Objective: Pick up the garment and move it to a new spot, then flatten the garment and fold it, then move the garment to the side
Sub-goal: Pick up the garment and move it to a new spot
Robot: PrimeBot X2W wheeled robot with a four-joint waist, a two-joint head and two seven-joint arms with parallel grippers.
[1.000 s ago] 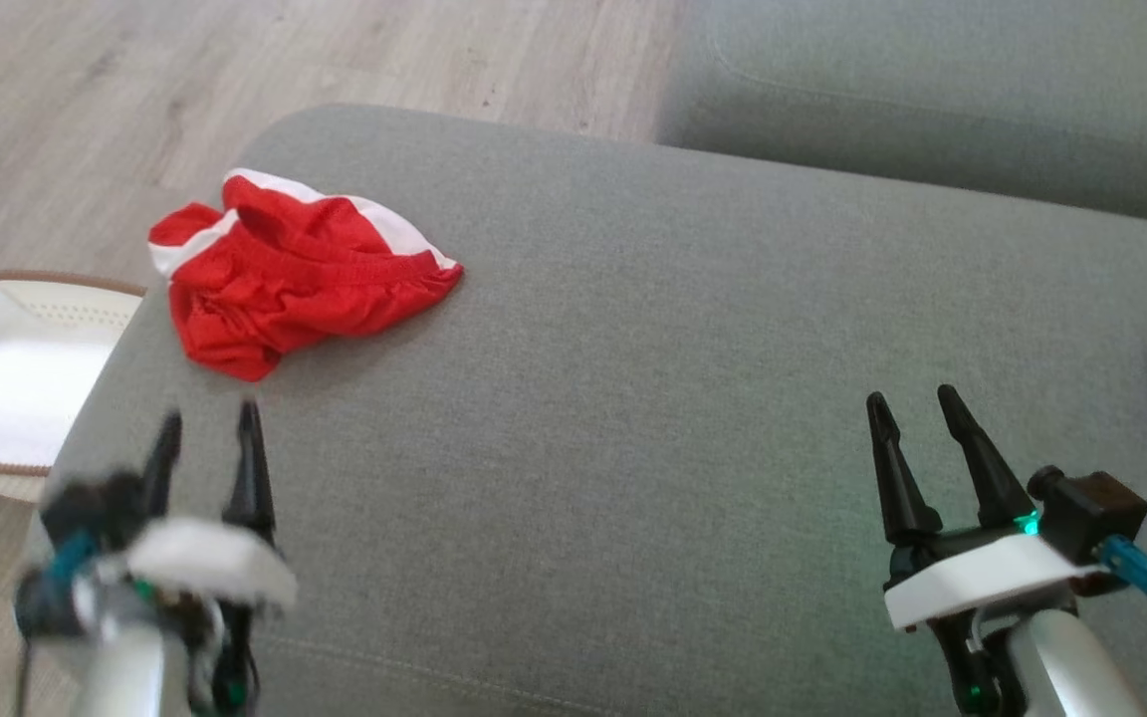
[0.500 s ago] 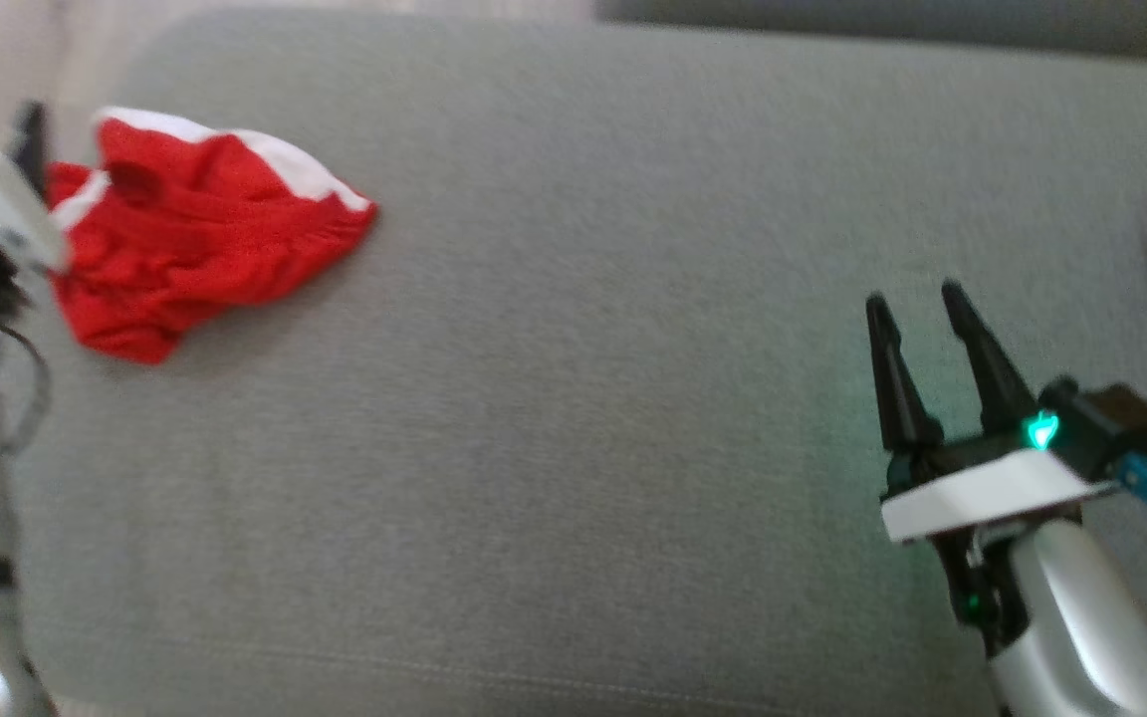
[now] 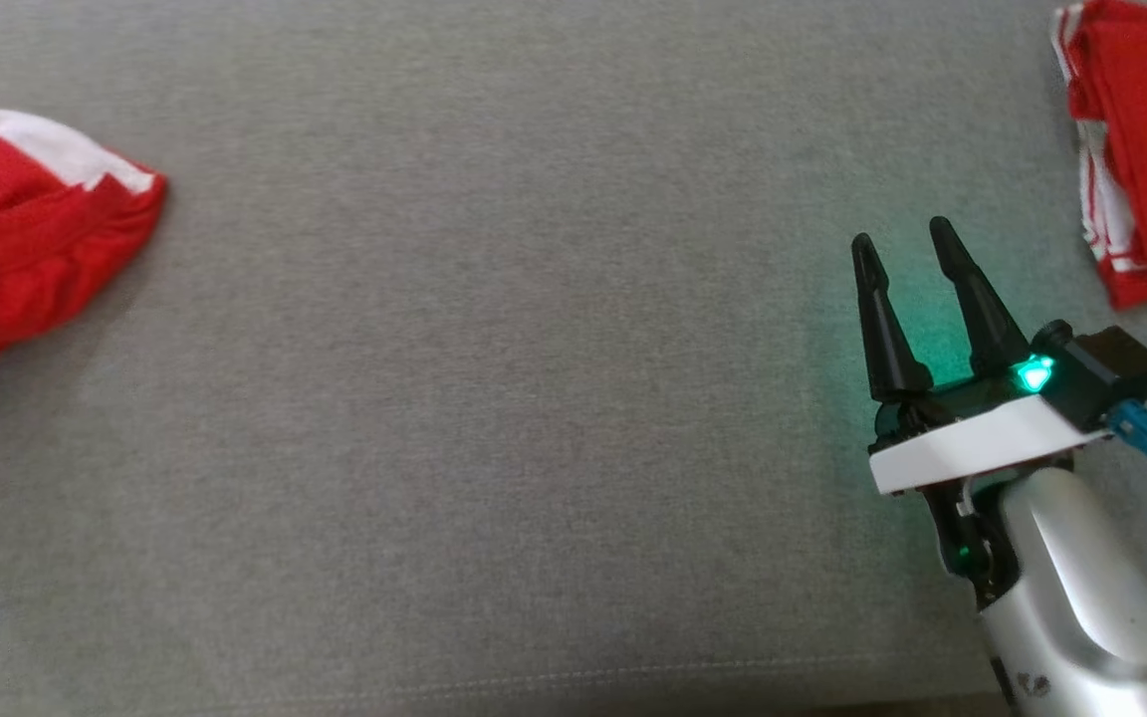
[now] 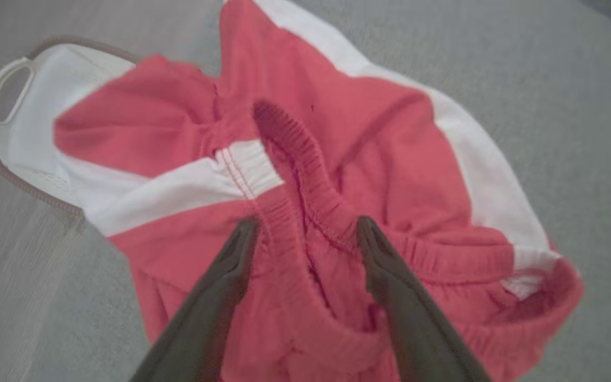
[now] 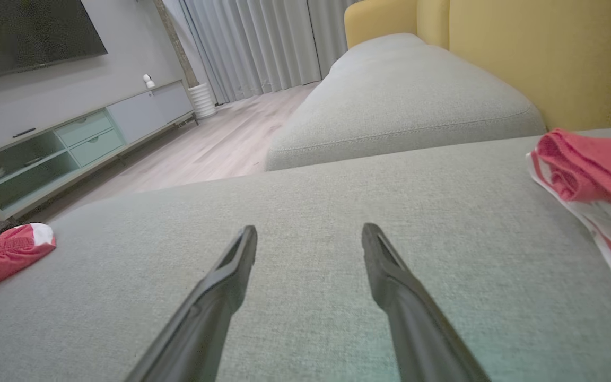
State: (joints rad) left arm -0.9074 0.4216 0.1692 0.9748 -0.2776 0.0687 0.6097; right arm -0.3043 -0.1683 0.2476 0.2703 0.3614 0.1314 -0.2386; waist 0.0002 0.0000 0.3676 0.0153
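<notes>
Red shorts [image 4: 380, 138] lie directly under your left hand [image 4: 308, 222], fingers apart astride the elastic waistband [image 4: 311, 175], perhaps not yet touching; your right hand [image 3: 901, 232], also apart, is far off.

Red-and-white garments: two, crumpled shorts [image 3: 26, 229], folded piece [image 3: 1146, 149]
Grippers: two, left gripper [image 4: 306, 223], right gripper [image 3: 900, 231]
White baskets [image 4: 19, 138]: one
Grey sofa cushions: two, near cushion [image 3: 534, 448], far cushion [image 5: 406, 101]

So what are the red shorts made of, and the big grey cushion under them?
The red shorts look like thin, soft, matte sports cloth, maybe polyester: they crumple loosely, and the waistband is puckered like elastic. The grey cushion looks like matte woven upholstery cloth with a fine grain.
</notes>
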